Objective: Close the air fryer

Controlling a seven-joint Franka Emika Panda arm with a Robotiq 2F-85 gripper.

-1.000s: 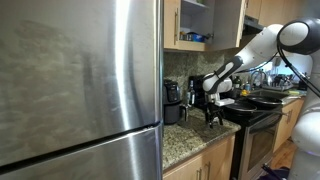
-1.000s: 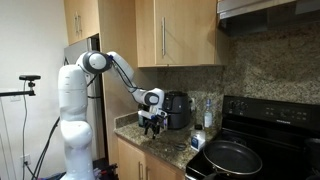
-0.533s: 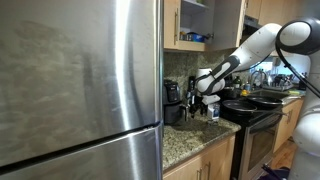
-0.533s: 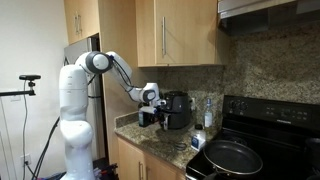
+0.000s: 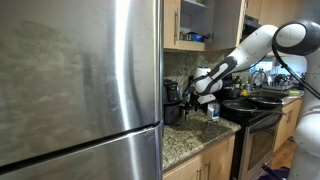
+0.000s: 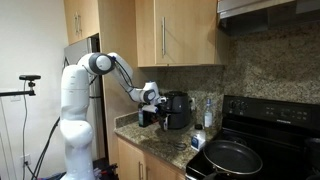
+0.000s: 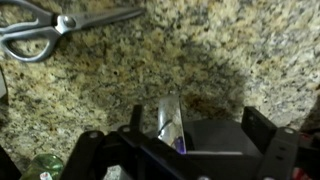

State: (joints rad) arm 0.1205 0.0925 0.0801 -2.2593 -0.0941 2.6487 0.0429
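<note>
Gripper [image 6: 160, 118] at the end of the white arm [image 6: 112, 68] points mostly down beside the air fryer [image 6: 178, 108], low over the counter [image 6: 135, 128] and close to the fryer's front. In both exterior views the small gap there is too dark to tell whether they touch. In the wrist view its 2 fingers [image 7: 88, 150] stand wide apart, with a dark block and a clear, glossy piece between them; what those are cannot be told. The air fryer, a small dark box with a rounded top, stands at the back edge of the counter against the speckled stone wall, under the wooden cabinets [image 6: 185, 35]. In an exterior view it shows again [image 5: 172, 98] in the back corner of the counter beside the steel fridge [image 5: 80, 85], with the gripper [image 5: 192, 98] just beside it on the stove side. Whether its front basket is fully pushed in cannot be told from these pictures. A clear bottle [image 6: 207, 112] stands near the back edge between the fryer and the black stove [image 6: 270, 140], and 2 large dark pans sit on the stove next to the counter's end. Scissors [image 7: 50, 25] with grey handles lie flat on the granite, well apart from the fingers.
</note>
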